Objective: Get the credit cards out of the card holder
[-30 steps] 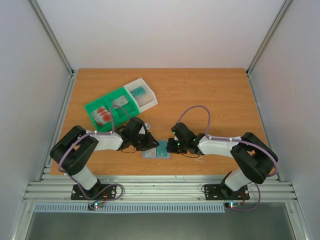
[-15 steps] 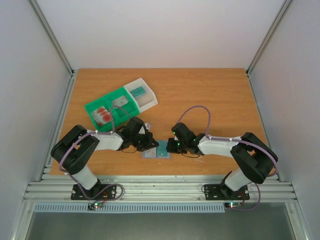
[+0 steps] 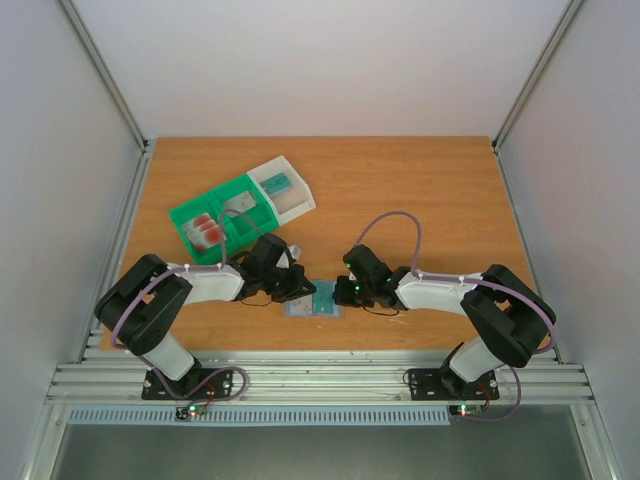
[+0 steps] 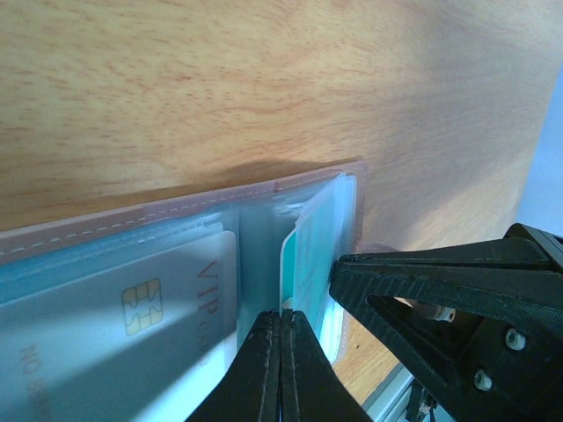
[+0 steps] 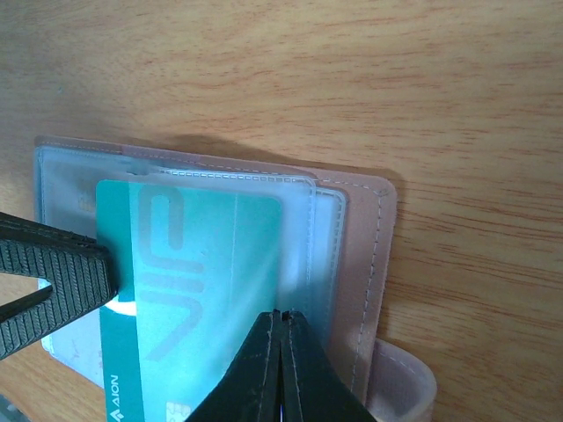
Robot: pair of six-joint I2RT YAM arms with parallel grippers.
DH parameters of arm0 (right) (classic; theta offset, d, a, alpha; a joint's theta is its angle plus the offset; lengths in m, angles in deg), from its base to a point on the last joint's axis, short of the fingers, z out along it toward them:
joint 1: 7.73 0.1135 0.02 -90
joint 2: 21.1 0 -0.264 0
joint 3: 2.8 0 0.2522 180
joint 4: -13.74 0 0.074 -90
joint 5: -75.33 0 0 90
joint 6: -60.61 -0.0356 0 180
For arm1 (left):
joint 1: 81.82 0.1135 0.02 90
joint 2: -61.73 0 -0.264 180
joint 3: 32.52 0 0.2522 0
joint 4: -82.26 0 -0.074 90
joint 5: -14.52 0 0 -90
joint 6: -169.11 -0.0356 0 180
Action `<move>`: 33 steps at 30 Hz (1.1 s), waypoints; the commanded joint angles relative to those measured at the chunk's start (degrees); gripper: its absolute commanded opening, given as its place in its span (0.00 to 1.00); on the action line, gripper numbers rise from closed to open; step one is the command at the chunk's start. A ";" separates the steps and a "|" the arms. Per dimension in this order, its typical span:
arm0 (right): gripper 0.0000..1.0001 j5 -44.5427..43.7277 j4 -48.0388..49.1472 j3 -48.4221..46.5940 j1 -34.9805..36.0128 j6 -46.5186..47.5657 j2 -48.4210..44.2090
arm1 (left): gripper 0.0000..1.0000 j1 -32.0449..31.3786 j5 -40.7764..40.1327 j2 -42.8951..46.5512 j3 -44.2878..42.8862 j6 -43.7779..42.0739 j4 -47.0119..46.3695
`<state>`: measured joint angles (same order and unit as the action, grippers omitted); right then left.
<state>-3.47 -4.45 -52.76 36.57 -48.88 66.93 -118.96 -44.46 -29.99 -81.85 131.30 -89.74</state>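
The card holder (image 3: 312,301) lies open on the bench (image 3: 420,190) near its front edge, between the two arms. The left end effector (image 4: 281,322) has its jaws together, clamped on the edge of the teal credit card (image 5: 189,264), which projects partway out of a clear sleeve (image 5: 299,220). The right end effector (image 5: 281,318) has its jaws together, tips resting on that sleeve.

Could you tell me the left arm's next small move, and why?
Probably pull the left claw back, sliding out the teal plastic credit card it seems shut on; that card pokes from the clear-sleeved folding card holder, which the right claw pins.
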 commanded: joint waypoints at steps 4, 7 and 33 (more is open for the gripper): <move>0.01 -2.41 -6.71 1.49 -0.48 0.15 1.57 | 0.00 0.55 -0.53 1.88 -1.25 -2.14 4.46; 0.01 -2.08 -6.69 1.50 -0.54 0.34 1.42 | 0.00 1.13 -1.64 3.68 -1.12 -3.10 6.46; 0.17 7.43 -13.72 -2.93 -1.05 16.37 -15.01 | 0.01 3.15 2.31 21.80 -5.24 -15.53 26.14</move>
<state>0.07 -12.56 -52.94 35.85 -41.65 56.98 -116.12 -48.17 -10.36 -84.14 120.61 -65.95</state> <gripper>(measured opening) 0.143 0.008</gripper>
